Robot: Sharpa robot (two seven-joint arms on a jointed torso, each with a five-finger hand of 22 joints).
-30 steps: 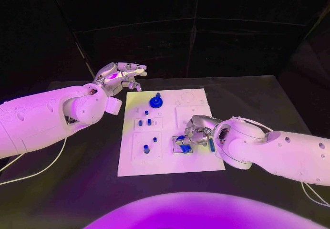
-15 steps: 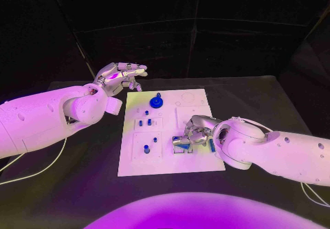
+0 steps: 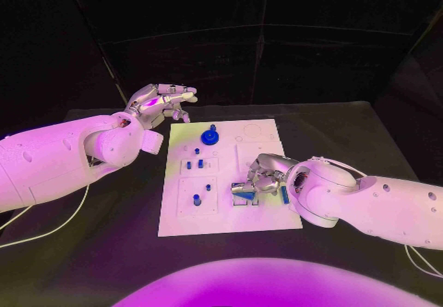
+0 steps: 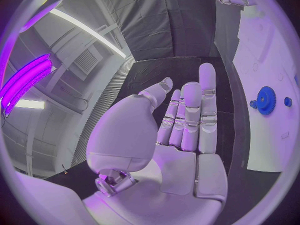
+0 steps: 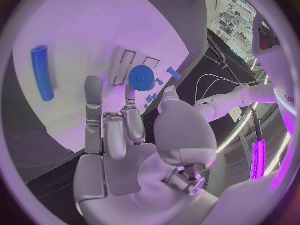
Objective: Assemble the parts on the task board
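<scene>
Black table (image 3: 351, 134), white board (image 3: 226, 217) in the middle. Left hand (image 3: 164, 101) raised beyond it, fingers apart, holding nothing. Right hand (image 3: 259, 176) high over the board, slightly open above a blue disc (image 5: 142, 77).

Matt white task board (image 3: 226, 217), glossy blue plastic parts (image 3: 210, 136), matt black table (image 3: 351, 134).

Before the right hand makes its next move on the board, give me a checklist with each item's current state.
1. Left hand away from the parts: ok; it hangs raised beyond the task board's far left corner, fingers apart, holding nothing.
2. Right hand over the board: ok; it is high over the near right part.
3. Right hand's hold on a part: cannot tell; a round blue part sits at its fingertips, but contact is unclear.
4. Blue gear on the board: ok; it sits at the far end, untouched.
5. Blue cylinder: ok; it lies flat on the board, apart from the fingers.
</scene>
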